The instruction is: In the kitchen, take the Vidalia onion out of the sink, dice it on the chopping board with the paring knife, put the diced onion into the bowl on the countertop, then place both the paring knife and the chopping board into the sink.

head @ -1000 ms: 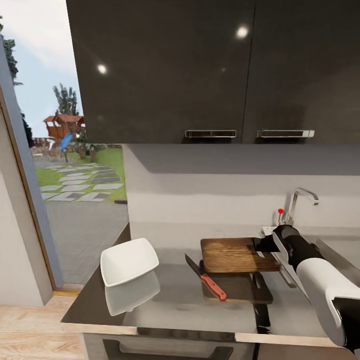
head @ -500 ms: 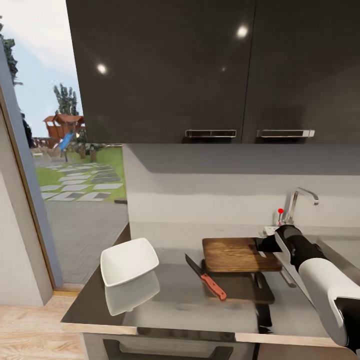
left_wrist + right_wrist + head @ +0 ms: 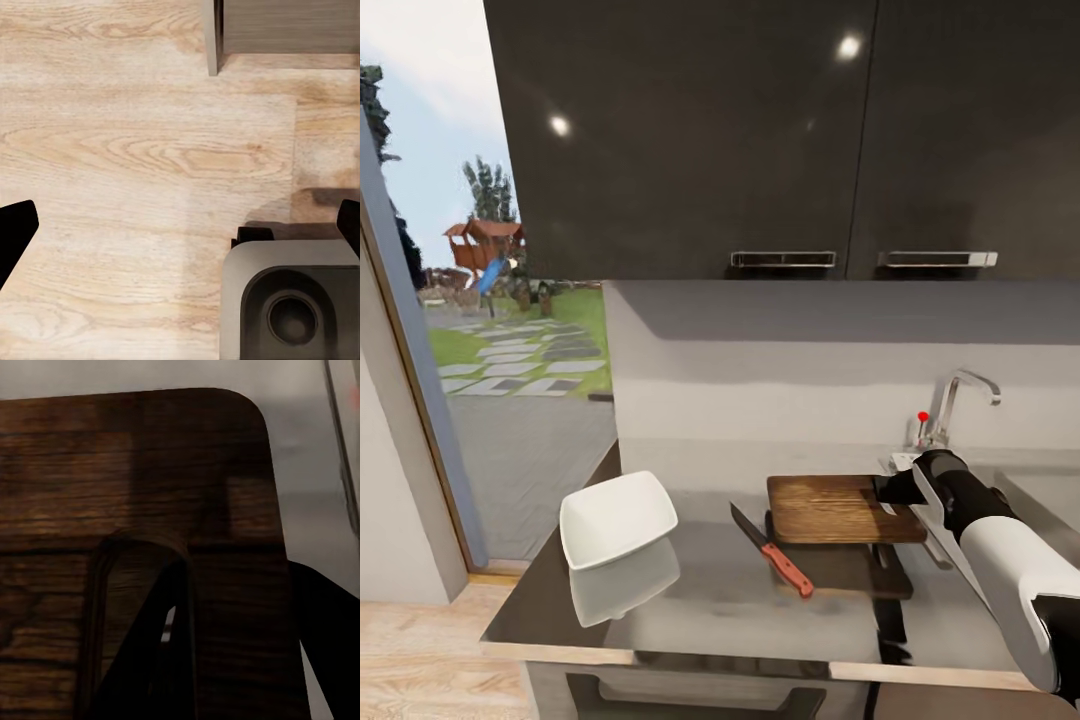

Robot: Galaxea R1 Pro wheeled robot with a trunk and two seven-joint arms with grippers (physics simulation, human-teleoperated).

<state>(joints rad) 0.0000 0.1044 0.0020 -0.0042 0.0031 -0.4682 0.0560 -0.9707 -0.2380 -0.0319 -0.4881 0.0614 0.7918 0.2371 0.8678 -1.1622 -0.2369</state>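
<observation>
The brown chopping board (image 3: 830, 508) hangs just above the grey countertop (image 3: 710, 600), its reflection showing beneath it. My right gripper (image 3: 888, 492) is shut on the board's right end, near the slot handle hole (image 3: 142, 615). The red-handled paring knife (image 3: 772, 552) lies on the countertop left of the board. Further left stands the white square bowl (image 3: 617, 518), holding nothing. The sink (image 3: 1045, 497) starts right of the board, under its chrome tap (image 3: 960, 398). The Vidalia onion is out of view. My left gripper (image 3: 180, 232) is open over the wooden floor.
Dark wall cabinets (image 3: 780, 140) hang over the counter. A glass door or window (image 3: 500, 330) at the left looks onto a garden. Below my left gripper are the wooden floor (image 3: 135, 150) and a grey part of the robot's base (image 3: 292, 300).
The right gripper has carried the chopping board slightly to the right, toward the sink. The knife and bowl have stayed put. The head camera has shifted a little.
</observation>
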